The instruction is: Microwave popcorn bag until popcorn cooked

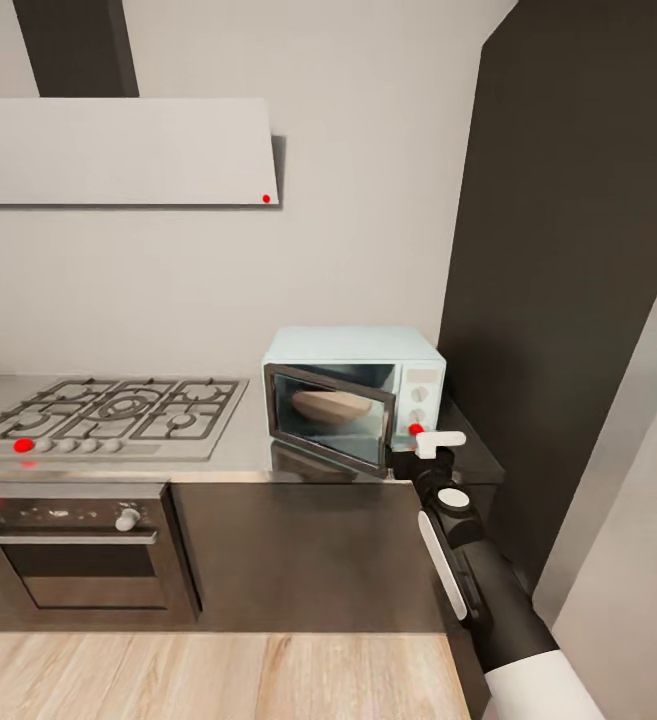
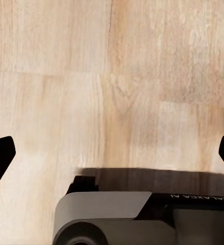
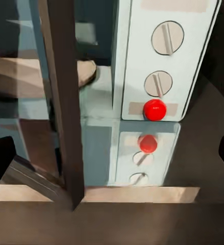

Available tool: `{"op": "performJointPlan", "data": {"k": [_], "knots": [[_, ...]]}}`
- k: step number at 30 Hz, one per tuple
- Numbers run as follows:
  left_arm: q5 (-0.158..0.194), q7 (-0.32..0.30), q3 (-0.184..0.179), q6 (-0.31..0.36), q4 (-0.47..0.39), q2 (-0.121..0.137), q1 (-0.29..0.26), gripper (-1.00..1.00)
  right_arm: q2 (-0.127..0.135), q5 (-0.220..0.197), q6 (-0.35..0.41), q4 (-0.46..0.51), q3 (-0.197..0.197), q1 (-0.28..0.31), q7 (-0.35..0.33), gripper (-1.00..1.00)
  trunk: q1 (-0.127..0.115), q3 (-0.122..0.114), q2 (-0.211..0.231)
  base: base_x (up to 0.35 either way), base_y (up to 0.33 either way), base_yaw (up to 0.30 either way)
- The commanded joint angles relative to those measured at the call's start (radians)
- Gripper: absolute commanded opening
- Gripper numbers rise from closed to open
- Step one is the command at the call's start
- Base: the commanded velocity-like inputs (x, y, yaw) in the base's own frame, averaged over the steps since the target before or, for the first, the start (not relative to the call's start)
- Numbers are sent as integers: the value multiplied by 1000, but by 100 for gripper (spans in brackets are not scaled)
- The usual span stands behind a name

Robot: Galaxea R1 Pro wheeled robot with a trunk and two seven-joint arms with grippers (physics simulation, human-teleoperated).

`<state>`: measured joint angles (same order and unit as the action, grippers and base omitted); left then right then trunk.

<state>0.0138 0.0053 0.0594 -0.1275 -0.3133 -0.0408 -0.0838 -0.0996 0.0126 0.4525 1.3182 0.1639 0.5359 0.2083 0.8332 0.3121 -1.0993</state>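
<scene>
While the microwave [image 1: 355, 395] stands on the counter [image 1: 238, 455] right of the hob [image 1: 108, 412], its door [image 1: 330, 417] hangs partly ajar, the bag [image 1: 330, 405] showing tan through the glass. The right hand [image 1: 420, 452] sits just before the knob panel [image 3: 165, 61], beside the red button [image 3: 154, 109], fingers spread and empty. The left hand [image 2: 112, 155], likewise released, faces the wood floor [image 2: 112, 76].
</scene>
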Motion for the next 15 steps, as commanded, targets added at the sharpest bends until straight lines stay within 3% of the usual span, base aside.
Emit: {"op": "performJointPlan", "data": {"k": [1, 6, 15], "knots": [[2, -1, 6, -3, 0, -1, -1, 100, 1, 1, 5, 1, 2, 0, 5, 100, 0, 1, -1, 71, -161, 0], [3, 5, 6, -16, 4, -8, 3, 100, 16, 6, 9, 19, -3, 12, 17, 100, 0, 1, -1, 14, -31, 0], [3, 5, 15, -30, 11, -16, 3, 100, 64, 36, 9, 50, 8, -39, 11, 100, 0, 1, -1, 0, 0, 0]]}}
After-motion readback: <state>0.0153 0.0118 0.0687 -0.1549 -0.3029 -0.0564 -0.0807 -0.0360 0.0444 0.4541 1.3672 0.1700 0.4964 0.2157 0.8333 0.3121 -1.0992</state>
